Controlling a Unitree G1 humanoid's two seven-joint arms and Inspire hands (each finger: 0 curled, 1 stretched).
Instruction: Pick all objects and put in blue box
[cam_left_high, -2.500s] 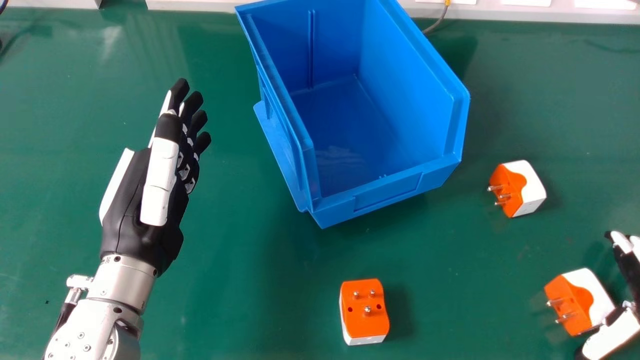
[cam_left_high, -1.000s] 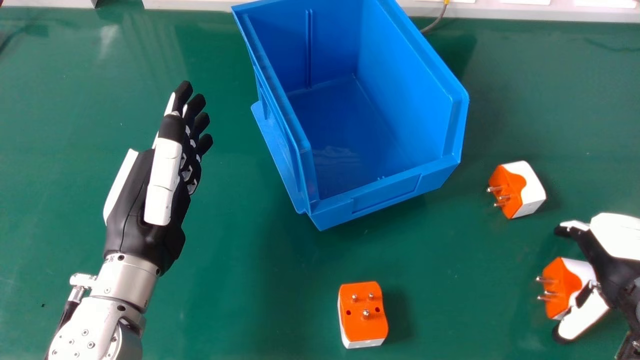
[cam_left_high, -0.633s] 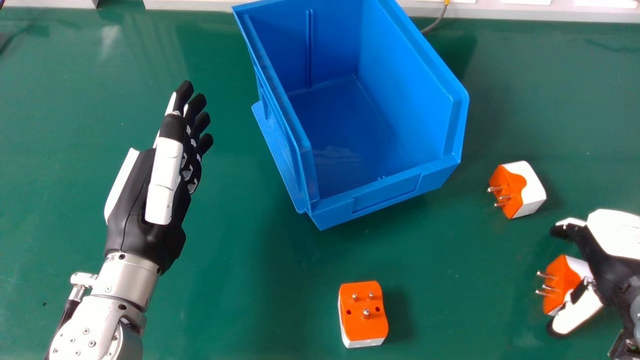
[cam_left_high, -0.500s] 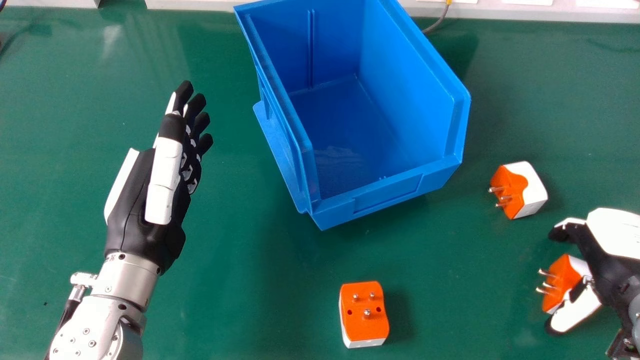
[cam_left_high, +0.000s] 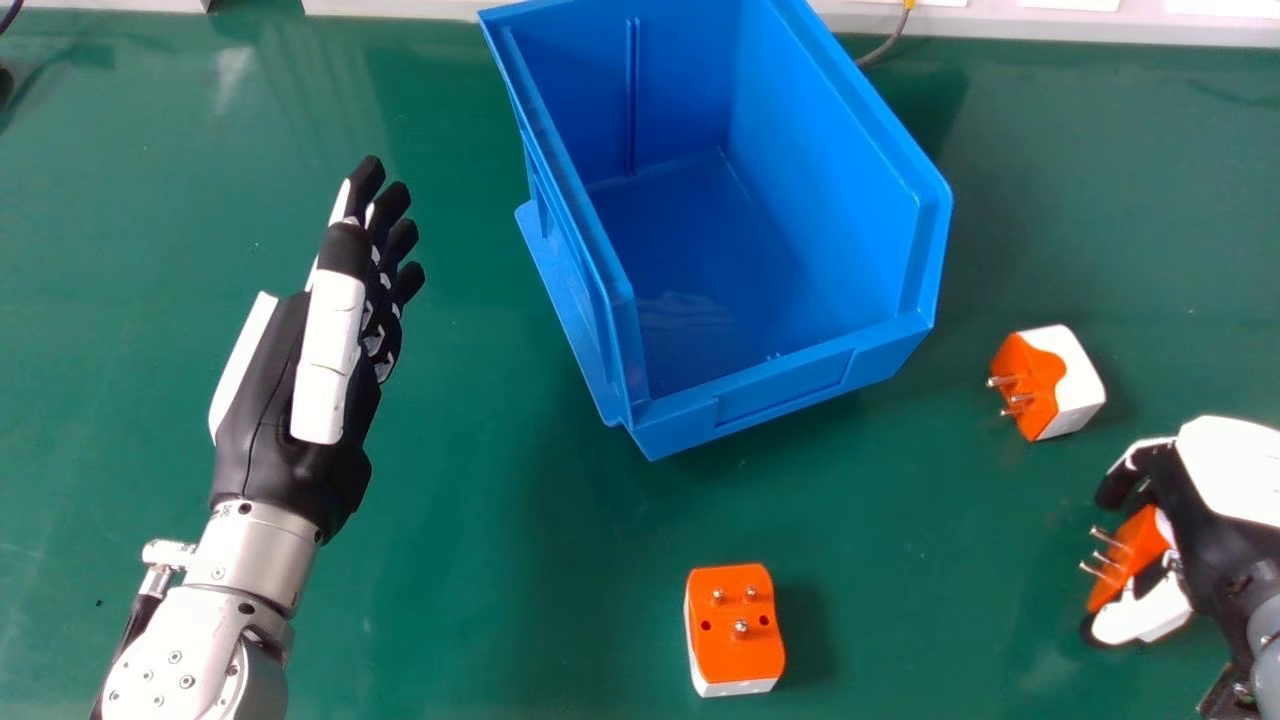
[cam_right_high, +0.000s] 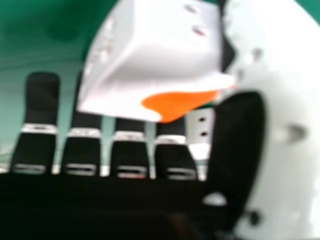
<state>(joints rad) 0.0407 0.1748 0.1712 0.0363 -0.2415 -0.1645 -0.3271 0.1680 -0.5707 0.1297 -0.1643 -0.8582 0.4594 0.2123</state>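
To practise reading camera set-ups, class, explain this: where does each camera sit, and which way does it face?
Head view: on the robot's head, facing forward and down at the green table, blue box and orange-and-white plugs; the left hand and right hand show.
Right hand view: at the right hand, facing along its fingers and thumb.
Shared: the right hand, the table, and the plug between its thumb and fingers.
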